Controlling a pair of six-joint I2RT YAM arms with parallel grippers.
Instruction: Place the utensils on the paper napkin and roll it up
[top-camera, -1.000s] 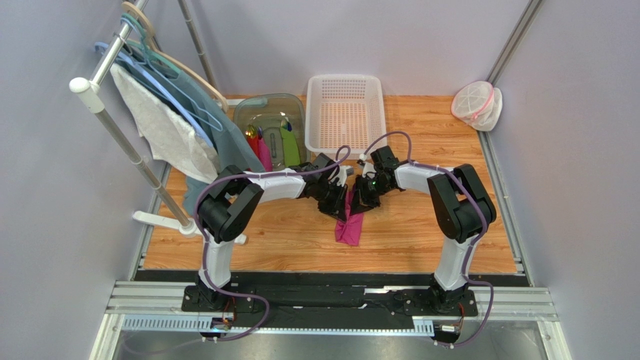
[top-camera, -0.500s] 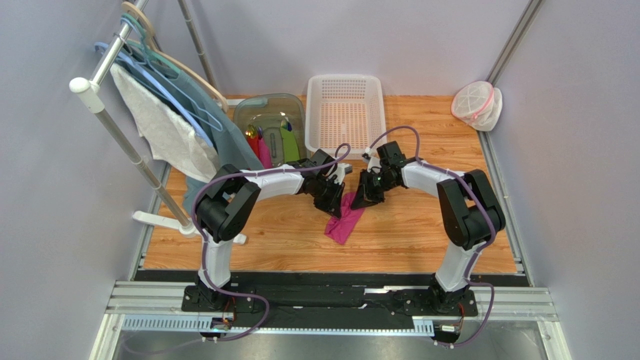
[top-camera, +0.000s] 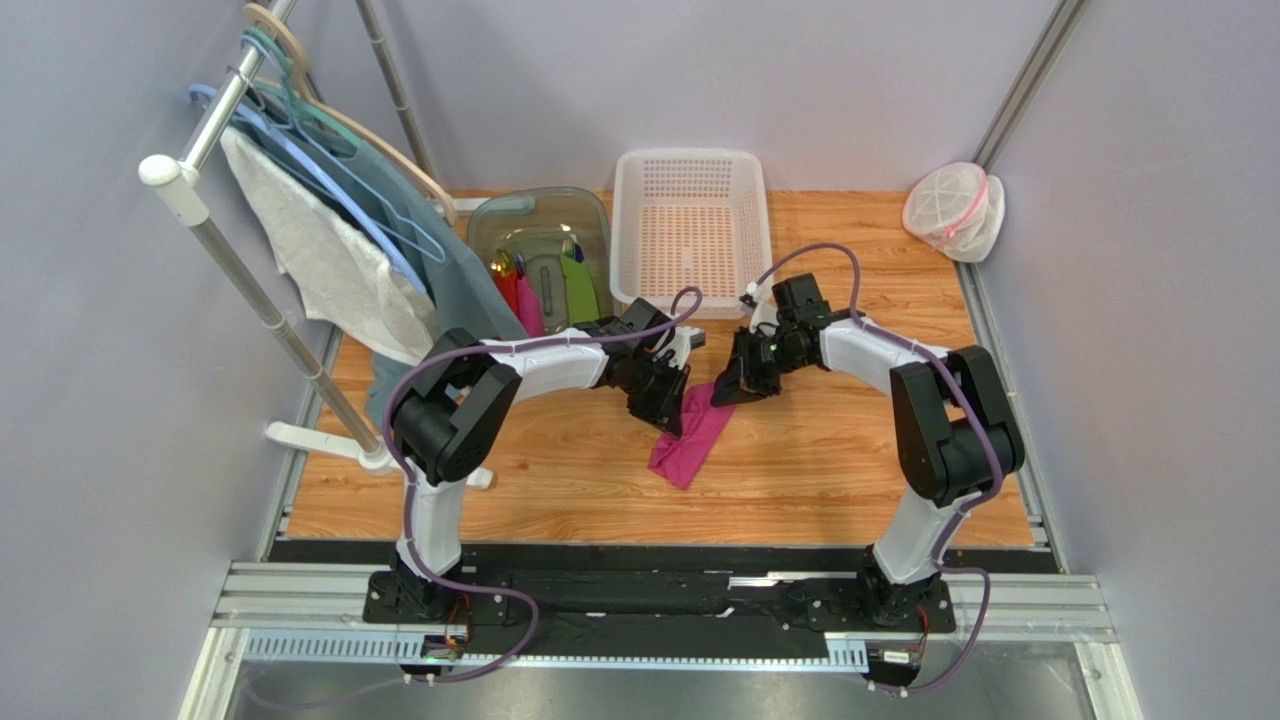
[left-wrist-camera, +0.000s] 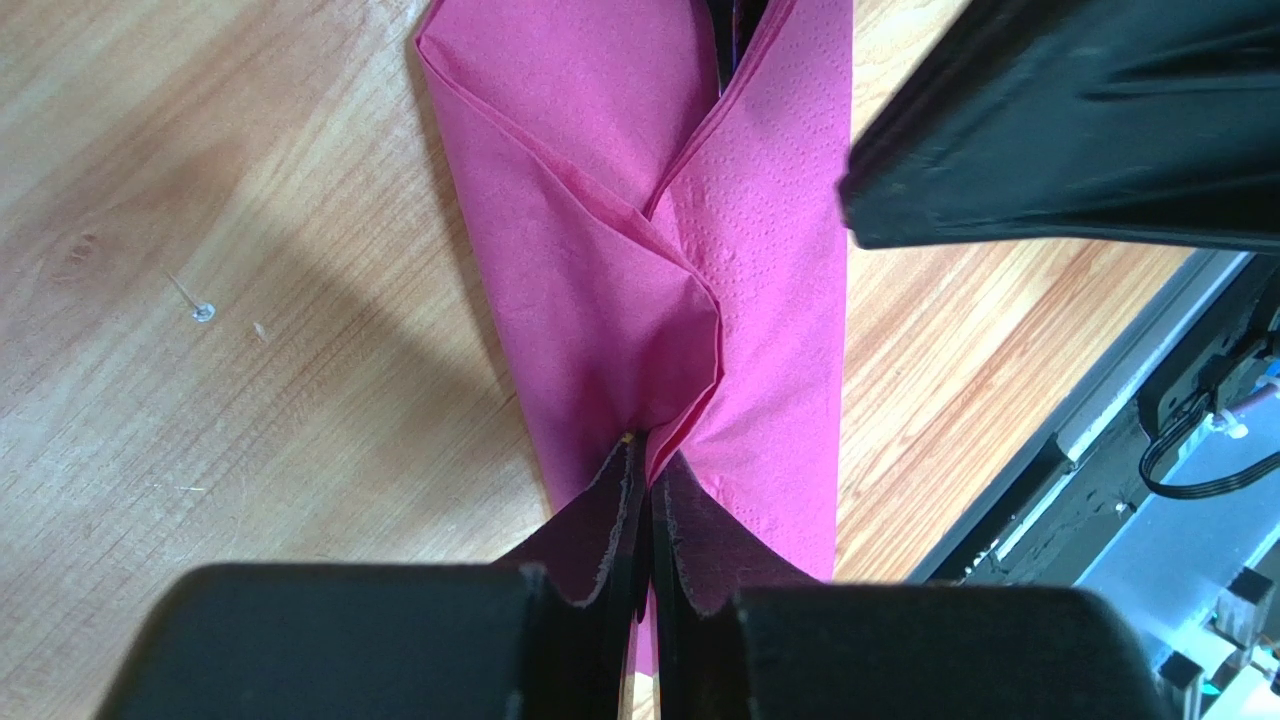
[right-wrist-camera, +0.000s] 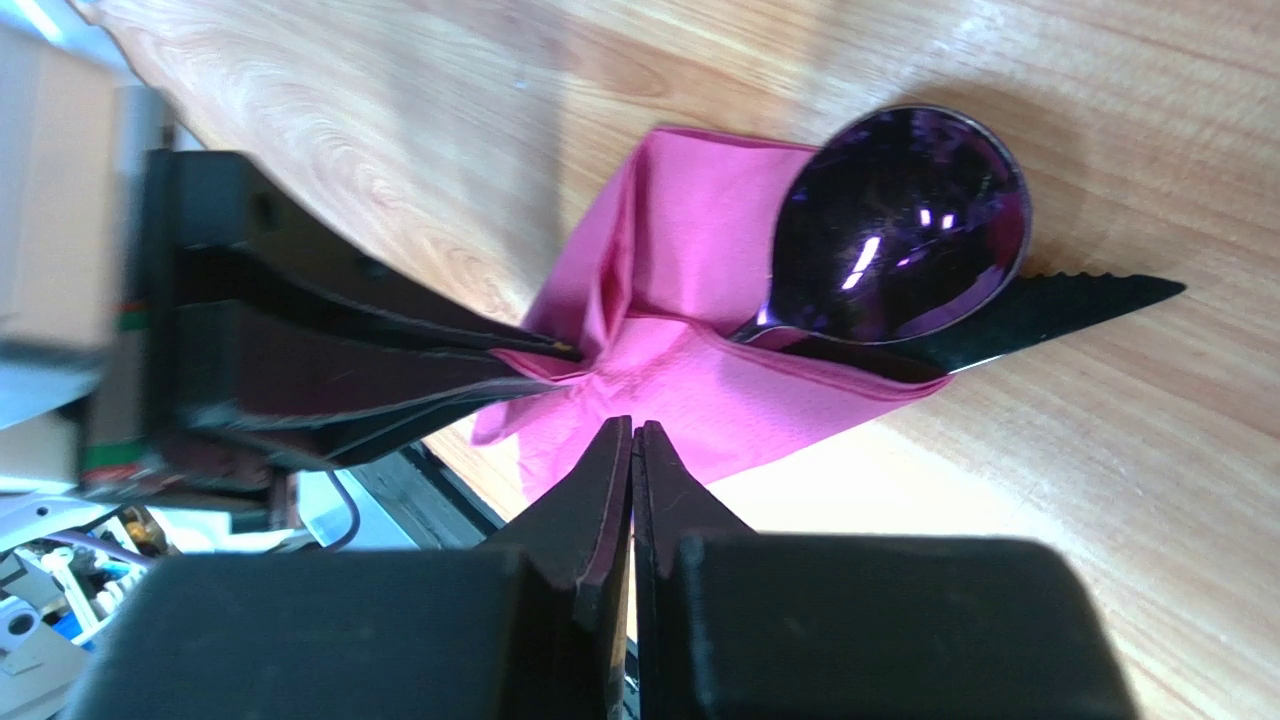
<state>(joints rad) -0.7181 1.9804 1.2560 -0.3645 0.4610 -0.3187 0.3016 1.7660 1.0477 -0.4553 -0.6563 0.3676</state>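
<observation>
The magenta paper napkin (top-camera: 688, 438) lies folded into a narrow strip at mid-table. My left gripper (top-camera: 672, 408) is shut, pinching a raised fold of the napkin (left-wrist-camera: 631, 270) at its jaw tips (left-wrist-camera: 649, 450). In the right wrist view the dark purple spoon (right-wrist-camera: 902, 225) has its bowl sticking out of the napkin (right-wrist-camera: 706, 240), and the black knife's serrated tip (right-wrist-camera: 1074, 305) shows beneath it. My right gripper (top-camera: 726, 393) is shut with nothing in it, its tips (right-wrist-camera: 631, 432) hovering just beside the napkin's edge. The handles are hidden inside the fold.
A white basket (top-camera: 691, 225) stands at the back centre, with a clear tub (top-camera: 496, 218) of green and pink items to its left. A rack with hangers and cloth (top-camera: 331, 255) fills the left side. A white mesh bag (top-camera: 954, 210) sits back right.
My right arm has risen a little, still close to the napkin. The napkin's near end has swung slightly left. My left gripper has kept its pinch.
</observation>
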